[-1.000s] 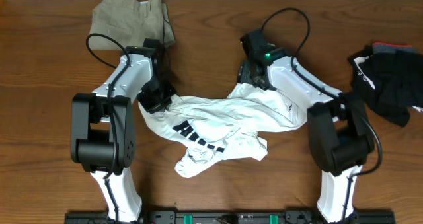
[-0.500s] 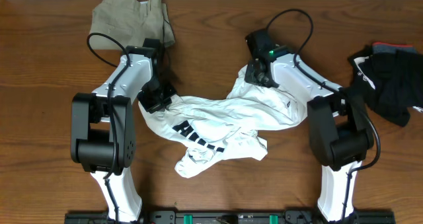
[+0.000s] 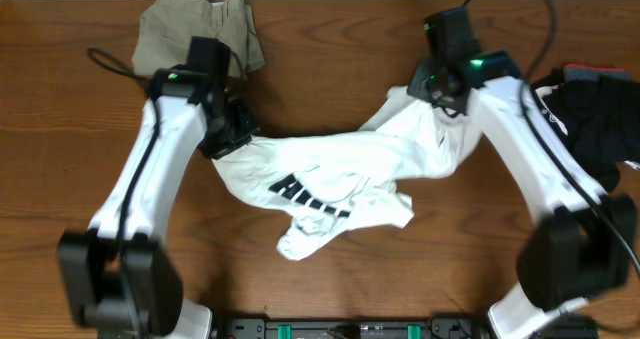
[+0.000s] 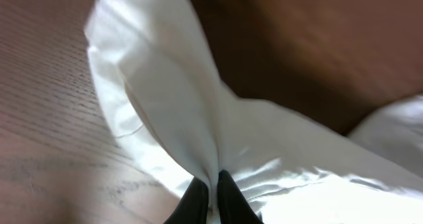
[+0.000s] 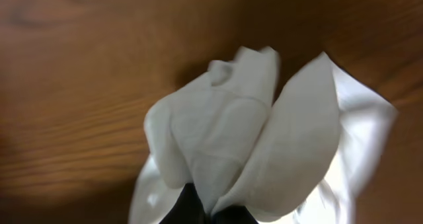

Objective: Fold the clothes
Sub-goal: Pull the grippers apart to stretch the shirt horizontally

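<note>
Left tool [image 3: 230,137]: closed tight, pinching one edge of the white T-shirt [image 3: 350,169]. Right tool [image 3: 435,89]: closed on the bunched opposite corner. The shirt is strung between the two tools, its long axis running tool to tool, with its rumpled lower part on the table [image 3: 320,79]. Khaki trousers [image 3: 200,24] lie just beyond the left tool. Black bundle [image 3: 590,119] lies outboard of the right tool. Only cloth lies between the tools, so drawing them apart looks unobstructed.

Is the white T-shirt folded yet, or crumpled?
Crumpled, not folded: the white T-shirt stretches twisted between the left gripper and right gripper, both shut on it.
</note>
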Robot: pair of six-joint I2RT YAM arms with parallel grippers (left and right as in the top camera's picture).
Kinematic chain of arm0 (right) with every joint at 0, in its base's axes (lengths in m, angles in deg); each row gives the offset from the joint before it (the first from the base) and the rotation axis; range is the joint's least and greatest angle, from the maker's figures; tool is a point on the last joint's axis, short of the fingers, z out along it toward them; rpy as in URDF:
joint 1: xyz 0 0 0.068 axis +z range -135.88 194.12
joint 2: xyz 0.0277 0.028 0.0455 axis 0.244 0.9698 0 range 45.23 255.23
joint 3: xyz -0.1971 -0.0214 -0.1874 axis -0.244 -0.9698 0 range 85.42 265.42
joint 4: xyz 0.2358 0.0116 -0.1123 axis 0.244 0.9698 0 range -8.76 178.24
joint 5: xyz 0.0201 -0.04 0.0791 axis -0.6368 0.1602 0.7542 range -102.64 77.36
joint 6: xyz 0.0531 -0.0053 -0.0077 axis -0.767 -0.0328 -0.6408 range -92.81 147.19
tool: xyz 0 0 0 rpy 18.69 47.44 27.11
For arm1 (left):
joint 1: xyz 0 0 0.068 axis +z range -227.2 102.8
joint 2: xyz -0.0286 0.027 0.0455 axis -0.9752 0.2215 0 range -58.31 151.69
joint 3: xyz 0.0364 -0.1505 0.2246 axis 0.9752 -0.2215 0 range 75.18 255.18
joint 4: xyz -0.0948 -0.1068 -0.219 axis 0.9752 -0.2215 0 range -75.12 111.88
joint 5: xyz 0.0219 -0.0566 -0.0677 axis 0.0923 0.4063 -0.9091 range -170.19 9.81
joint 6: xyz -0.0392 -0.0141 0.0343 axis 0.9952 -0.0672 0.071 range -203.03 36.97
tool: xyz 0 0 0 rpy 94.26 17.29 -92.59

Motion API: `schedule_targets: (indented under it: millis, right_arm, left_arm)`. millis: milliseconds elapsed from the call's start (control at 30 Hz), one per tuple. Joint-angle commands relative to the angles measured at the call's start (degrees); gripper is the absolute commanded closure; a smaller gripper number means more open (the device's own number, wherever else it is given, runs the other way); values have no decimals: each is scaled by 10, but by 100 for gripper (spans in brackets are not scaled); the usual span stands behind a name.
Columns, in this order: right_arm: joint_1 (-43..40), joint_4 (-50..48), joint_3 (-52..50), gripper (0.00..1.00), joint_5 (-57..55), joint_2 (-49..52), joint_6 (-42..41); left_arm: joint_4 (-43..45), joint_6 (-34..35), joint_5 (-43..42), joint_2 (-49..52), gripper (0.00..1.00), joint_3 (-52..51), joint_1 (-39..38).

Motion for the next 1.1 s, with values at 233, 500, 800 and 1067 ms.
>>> schedule_targets:
  millis: [233,500,800,1067]
  right_arm:
    - [-27,73,14,99,-11,-156,17]
    - [-69,136,14,94,-45,-210,17]
    - [-163,152,13,99,-92,-174,29]
    - [-212,155,13,52,-38,-109,101]
  left_arm:
    - [-35,-8,-23,-189,94,1,1]
    - [-58,-8,-37,-298,94,1,1]
    - [-70,-8,-37,-352,94,1,1]
    - [-81,-8,-35,-342,94,1,1]
